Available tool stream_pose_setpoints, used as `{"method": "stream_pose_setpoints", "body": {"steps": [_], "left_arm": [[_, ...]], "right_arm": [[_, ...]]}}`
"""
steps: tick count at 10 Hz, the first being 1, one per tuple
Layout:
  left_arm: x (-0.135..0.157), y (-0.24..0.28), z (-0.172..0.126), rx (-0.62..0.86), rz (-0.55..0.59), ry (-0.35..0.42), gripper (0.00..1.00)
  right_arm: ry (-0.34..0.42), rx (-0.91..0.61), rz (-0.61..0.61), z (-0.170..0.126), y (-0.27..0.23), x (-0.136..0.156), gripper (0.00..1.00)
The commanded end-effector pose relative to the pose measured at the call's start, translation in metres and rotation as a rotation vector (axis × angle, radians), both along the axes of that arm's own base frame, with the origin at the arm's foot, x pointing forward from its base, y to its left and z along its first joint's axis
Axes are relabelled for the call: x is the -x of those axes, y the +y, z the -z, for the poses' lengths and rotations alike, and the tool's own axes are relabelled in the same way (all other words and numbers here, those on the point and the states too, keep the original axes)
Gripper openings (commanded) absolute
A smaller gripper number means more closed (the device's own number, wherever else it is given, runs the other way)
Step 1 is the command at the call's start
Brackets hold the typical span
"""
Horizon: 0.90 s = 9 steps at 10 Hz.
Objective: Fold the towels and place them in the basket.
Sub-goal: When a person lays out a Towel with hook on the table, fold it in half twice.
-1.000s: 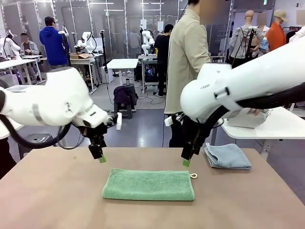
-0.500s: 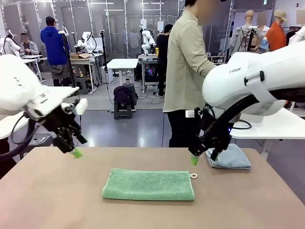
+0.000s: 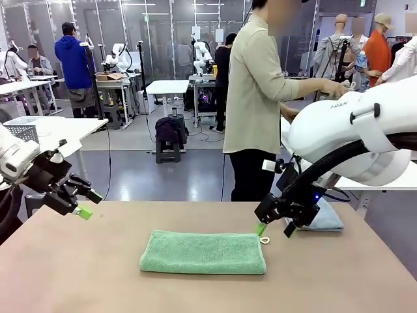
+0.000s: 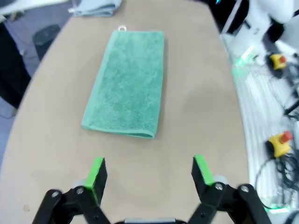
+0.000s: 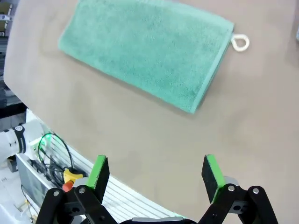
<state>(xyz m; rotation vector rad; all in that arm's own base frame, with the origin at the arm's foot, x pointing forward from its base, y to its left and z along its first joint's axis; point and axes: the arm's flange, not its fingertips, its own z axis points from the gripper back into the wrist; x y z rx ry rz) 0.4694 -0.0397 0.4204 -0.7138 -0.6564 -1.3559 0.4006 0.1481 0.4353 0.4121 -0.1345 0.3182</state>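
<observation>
Brown desk point(image 3: 78, 274) spans the lower frame, with the mint green towel point(image 3: 202, 253) folded flat at its centre, its white loop point(image 3: 264, 240) at the right end. At far left the left gripper point(image 3: 89, 204) hangs tilted above the desk's edge, jaws open and empty. Right of centre the right gripper point(image 3: 274, 229) angles down just beside the loop, jaws open, in front of the grey-blue towel point(image 3: 322, 220).

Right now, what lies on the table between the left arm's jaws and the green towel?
Nothing: the left wrist view shows bare tabletop from the open left jaws to the green towel.
</observation>
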Motion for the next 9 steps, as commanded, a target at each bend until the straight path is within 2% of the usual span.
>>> {"method": "stream_pose_setpoints", "body": {"steps": [1,4,5,7,9], "left_arm": [[0.000,0.005,0.017,0.102,0.029,-0.017,0.92],[0.004,0.007,0.028,0.156,0.055,-0.064,0.92],[0.000,0.008,0.024,0.100,0.022,-0.021,0.92],[0.000,0.008,0.024,0.100,0.022,-0.021,0.92],[0.000,0.008,0.024,0.100,0.022,-0.021,0.92]], "right_arm": [[0.054,0.014,0.001,0.006,0.003,-0.002,1.00],[0.054,0.014,0.001,0.006,0.003,-0.002,1.00],[0.025,0.003,-0.007,0.006,0.000,0.001,1.00],[0.087,0.019,0.082,0.024,0.011,-0.012,1.00],[0.103,0.015,0.260,0.051,0.015,-0.026,1.00]]}}
